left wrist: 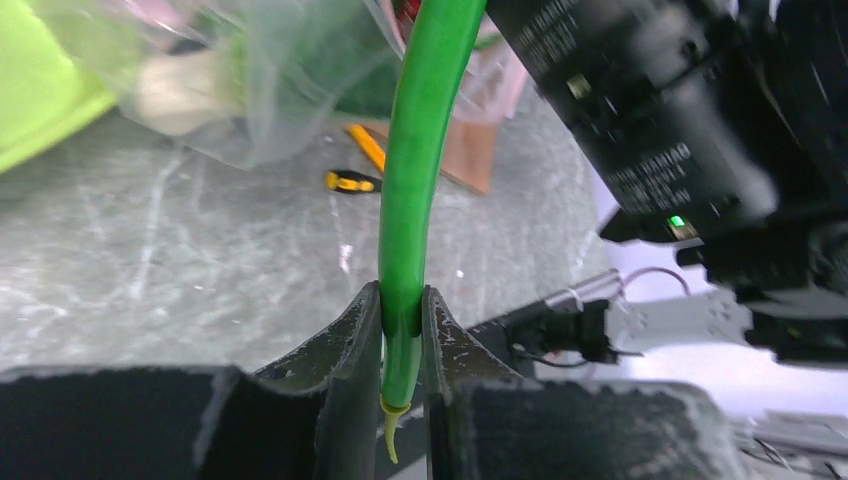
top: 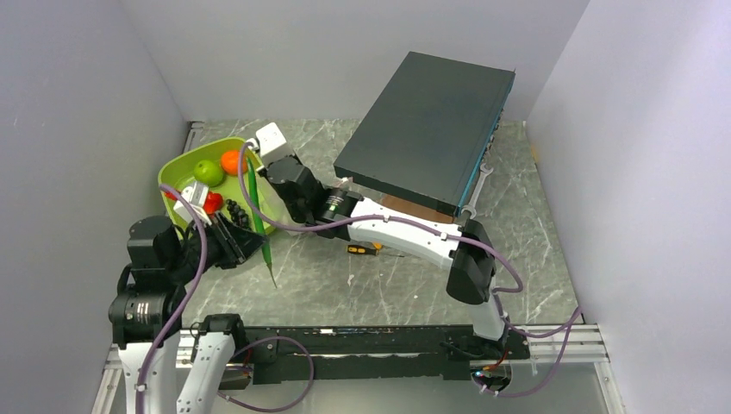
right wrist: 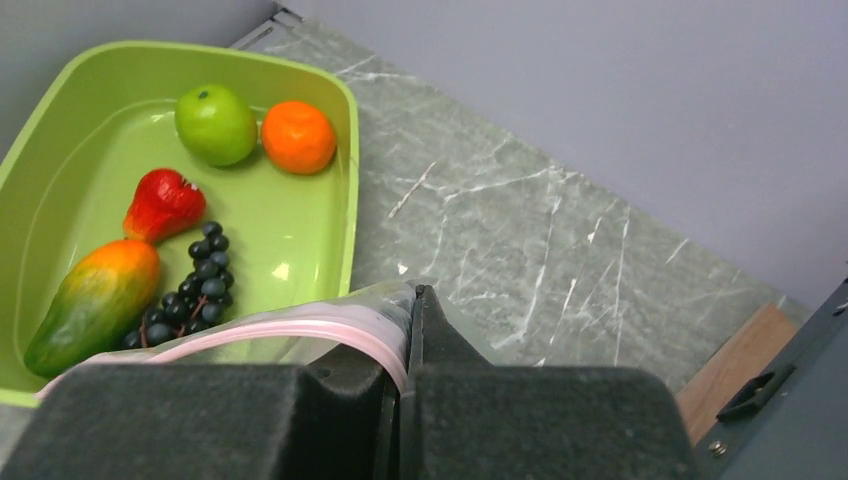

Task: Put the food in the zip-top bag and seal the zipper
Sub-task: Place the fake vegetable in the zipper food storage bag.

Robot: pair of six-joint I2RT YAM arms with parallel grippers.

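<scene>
While both arms crowd the left side of the table, the left gripper (left wrist: 401,303) is clamped tight on one long green stalk (left wrist: 415,150), held close to its pale lower tip. The rest of the stalk rises in a slight bow, so I judge it light and whippy, apt to wag when held this near one end. Next along is the lime-green tray (right wrist: 351,190) with five food pieces in it: one green apple (right wrist: 215,123), one orange (right wrist: 297,137), one red fruit (right wrist: 160,203), one yellow-red fruit (right wrist: 90,300) and one bunch of black grapes (right wrist: 190,290). The round ones look smooth and likely to roll or squirt from the pads, so a grip across the widest part seems best. The grapes are knobbly and should be easier to hold. At the tray's right rim is the one zip-top bag (left wrist: 270,90), clear, limp and probably slippery. Whether anything is inside it I cannot tell. The right gripper (right wrist: 411,312) is closed, pinching the bag's mouth on the pink zipper (right wrist: 300,328). That strip looks like the stiffest part of the bag and the sensible place to hold it. Further right lie one orange-and-black screwdriver (top: 365,248) on the marbled table (top: 388,285) and one dark flat box (top: 427,129), propped at a tilt.
</scene>
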